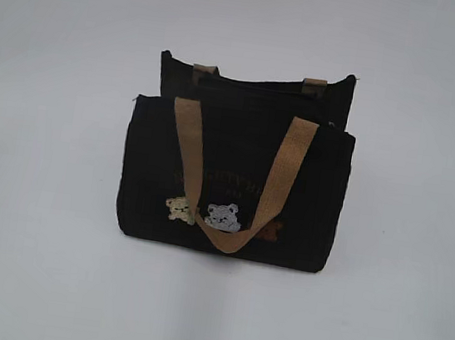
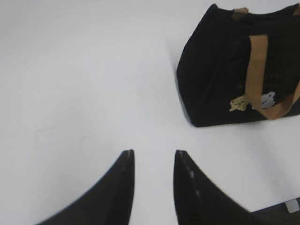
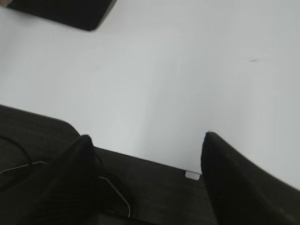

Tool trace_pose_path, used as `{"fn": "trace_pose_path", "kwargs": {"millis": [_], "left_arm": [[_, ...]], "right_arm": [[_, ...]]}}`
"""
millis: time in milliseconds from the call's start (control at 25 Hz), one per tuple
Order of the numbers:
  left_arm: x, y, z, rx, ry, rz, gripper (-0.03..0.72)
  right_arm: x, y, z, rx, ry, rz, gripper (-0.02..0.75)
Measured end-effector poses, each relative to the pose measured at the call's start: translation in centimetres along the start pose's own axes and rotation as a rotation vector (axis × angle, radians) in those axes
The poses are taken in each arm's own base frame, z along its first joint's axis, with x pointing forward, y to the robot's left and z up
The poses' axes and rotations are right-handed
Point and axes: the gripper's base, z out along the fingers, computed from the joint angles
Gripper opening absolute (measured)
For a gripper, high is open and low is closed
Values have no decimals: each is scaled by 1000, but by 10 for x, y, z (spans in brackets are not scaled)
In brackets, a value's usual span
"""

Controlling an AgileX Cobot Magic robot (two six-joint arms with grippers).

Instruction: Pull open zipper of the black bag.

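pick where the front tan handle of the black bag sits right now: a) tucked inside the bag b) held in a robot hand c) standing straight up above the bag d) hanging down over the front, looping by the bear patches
d: in the exterior view the front tan handle droops down the face of the black bag, its loop ending just under the bear patches, with no hand touching it.

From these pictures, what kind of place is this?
Probably a robot test bench, not a home: a bare white table, one black bag alone on it, and a robot hand hovering nearby.
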Motion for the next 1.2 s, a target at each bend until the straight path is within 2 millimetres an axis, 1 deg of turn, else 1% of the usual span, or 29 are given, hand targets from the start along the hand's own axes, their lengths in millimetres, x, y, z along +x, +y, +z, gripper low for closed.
{"fn": "trace_pose_path", "kwargs": {"millis": [40, 120, 240, 320, 440, 520, 680, 1080, 1200], "left_arm": [[10, 0, -6, -16, -8, 11, 218], [29, 0, -10, -33, -6, 21, 218], [54, -1, -12, -41, -31, 26, 218], [66, -2, -15, -49, -55, 31, 218], [77, -2, -22, -61, -105, 39, 218], [81, -3, -26, -64, -134, 41, 218], [81, -3, -27, -65, -141, 41, 218], [81, -3, -27, -66, -141, 41, 218], [81, -3, -27, -105, -139, 19, 218]], "right_arm": [[8, 0, -2, 14, -27, -8, 547], [20, 1, -3, 31, -72, -18, 547], [27, 3, -10, 54, -170, -30, 547], [32, 3, -11, 63, -215, -34, 547], [36, 4, -12, 71, -265, -37, 547], [38, 4, -13, 75, -287, -40, 547], [41, 5, -16, 79, -322, -43, 547], [41, 5, -17, 81, -327, -43, 546], [41, 5, -16, 103, -326, -25, 546]]}}
